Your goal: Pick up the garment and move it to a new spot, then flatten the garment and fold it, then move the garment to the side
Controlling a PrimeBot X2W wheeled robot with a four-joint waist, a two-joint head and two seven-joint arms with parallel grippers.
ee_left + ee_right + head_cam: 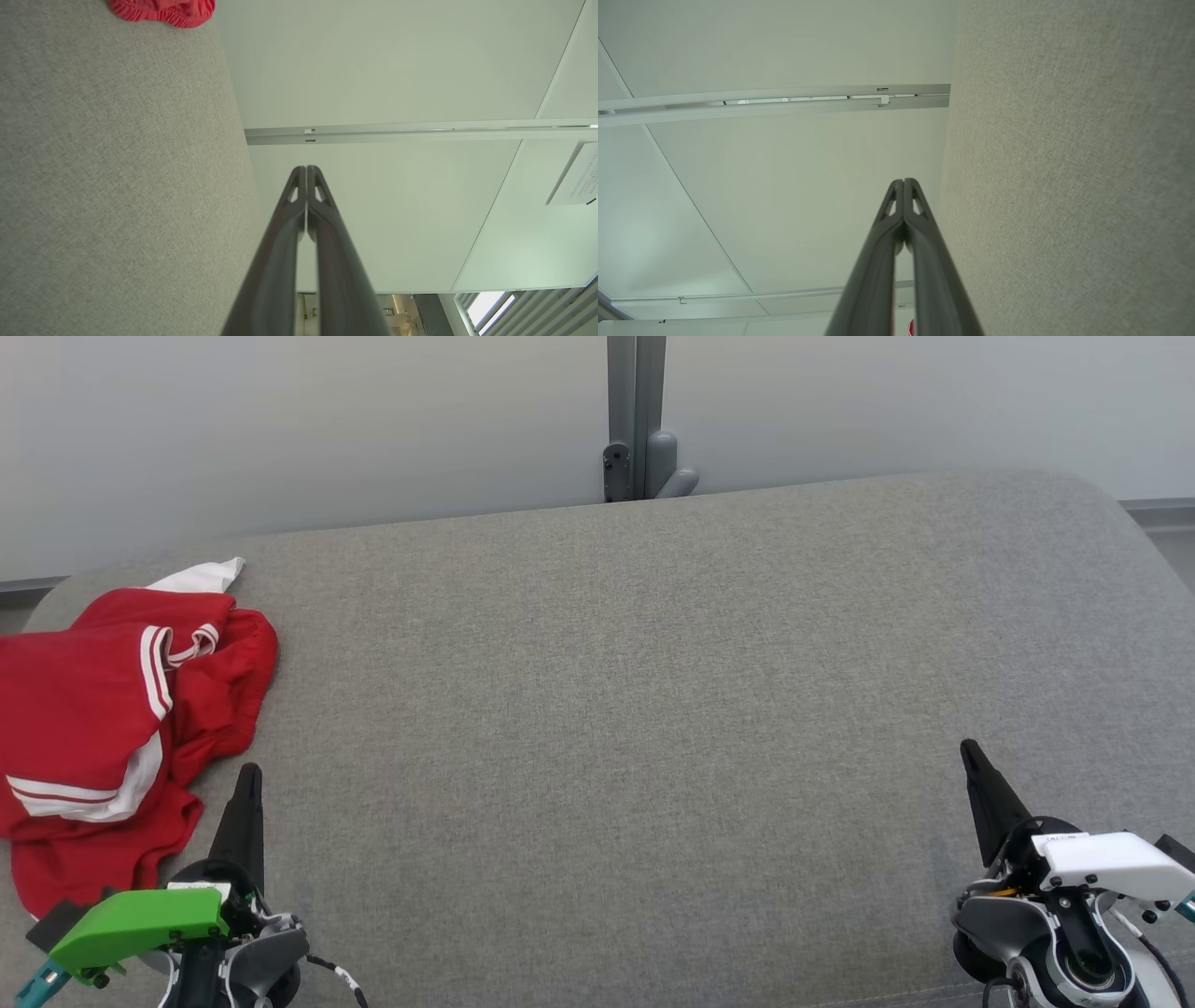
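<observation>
1. Left gripper (249,777): the two dark fingers are pressed together tip to tip, clenched on themselves and holding nothing. The left wrist view shows the same gripper (306,171). It sits at the lower left of the head view, over the grey upholstered surface (607,709), fingers pointing away from the robot.
2. Red garment (93,728) relative to the left gripper: just beside it on its left and partly ahead of it. A narrow strip of grey fabric separates the nearest red fold from the finger, so they are not touching.
3. Garment condition: crumpled, red with white stripes, with a white piece at its far corner. It lies on the left end of the surface and runs off the left edge of the head view. In the left wrist view a red edge (163,11) shows at the top left, ahead of the fingertips.
4. Right gripper (969,753): also clenched with nothing held, as the right wrist view (903,183) shows. It is at the lower right, well apart from the garment.
5. Behind the surface: pale wall (280,429) and a grey upright post (635,411).
</observation>
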